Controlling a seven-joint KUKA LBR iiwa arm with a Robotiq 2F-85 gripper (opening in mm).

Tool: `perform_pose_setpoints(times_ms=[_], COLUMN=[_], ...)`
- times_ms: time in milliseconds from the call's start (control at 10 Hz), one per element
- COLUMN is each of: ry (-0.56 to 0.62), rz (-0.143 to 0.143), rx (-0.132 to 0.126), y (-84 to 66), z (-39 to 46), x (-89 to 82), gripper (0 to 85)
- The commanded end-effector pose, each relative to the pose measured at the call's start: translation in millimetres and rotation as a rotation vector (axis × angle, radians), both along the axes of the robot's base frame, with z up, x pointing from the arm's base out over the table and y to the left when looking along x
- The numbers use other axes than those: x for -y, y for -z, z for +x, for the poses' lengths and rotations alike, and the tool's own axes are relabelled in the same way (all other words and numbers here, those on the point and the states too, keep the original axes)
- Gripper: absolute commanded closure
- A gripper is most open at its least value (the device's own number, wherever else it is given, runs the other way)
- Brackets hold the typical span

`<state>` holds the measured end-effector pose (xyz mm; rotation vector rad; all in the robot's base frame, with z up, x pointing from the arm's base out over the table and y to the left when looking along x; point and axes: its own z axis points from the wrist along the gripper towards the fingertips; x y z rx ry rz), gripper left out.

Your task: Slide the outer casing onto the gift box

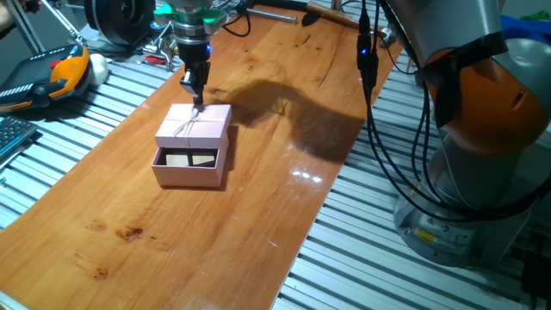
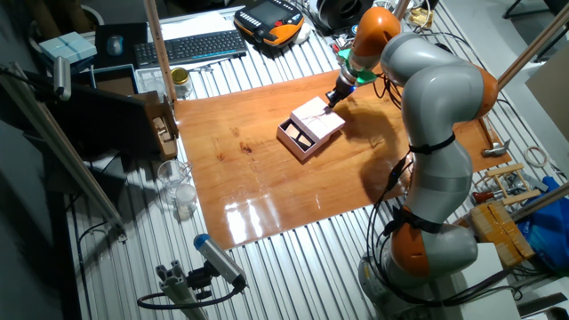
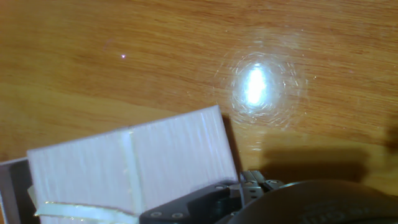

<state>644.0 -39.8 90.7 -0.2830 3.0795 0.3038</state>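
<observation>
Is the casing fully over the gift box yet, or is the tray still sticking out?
Partly on. The outer casing covers the far part of the gift box, whose near end with tan pieces still shows. The gripper sits at the casing's far edge.

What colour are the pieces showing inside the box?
Tan, set in the pale pink box, partly under the casing. Clearest in the fixed view from the box's open end.

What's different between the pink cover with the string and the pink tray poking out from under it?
The outer casing has a closed top crossed by a thin string; the gift box is open on top, showing tan pieces inside. The outer casing sits on top and covers most of the gift box, which rests on the wooden table with only one end sticking out. Both are pale pink, square cardboard.
</observation>
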Motion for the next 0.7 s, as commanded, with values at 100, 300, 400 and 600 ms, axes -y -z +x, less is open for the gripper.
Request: perform_pose_setpoints(times_ms=[100,300,400,600], ry=[0.003,-0.001,-0.006,-0.021], rz=[0.0,-0.006,-0.008,-0.015], rx=[0.0,0.005,0.01,0.023], y=[-0.8,1.4,4.8,16.7], z=[-0.3,2.2,4.1,6.8], x=[-1.0,1.2,4.0,8.9], gripper=[85.0,85.0,85.0,85.0])
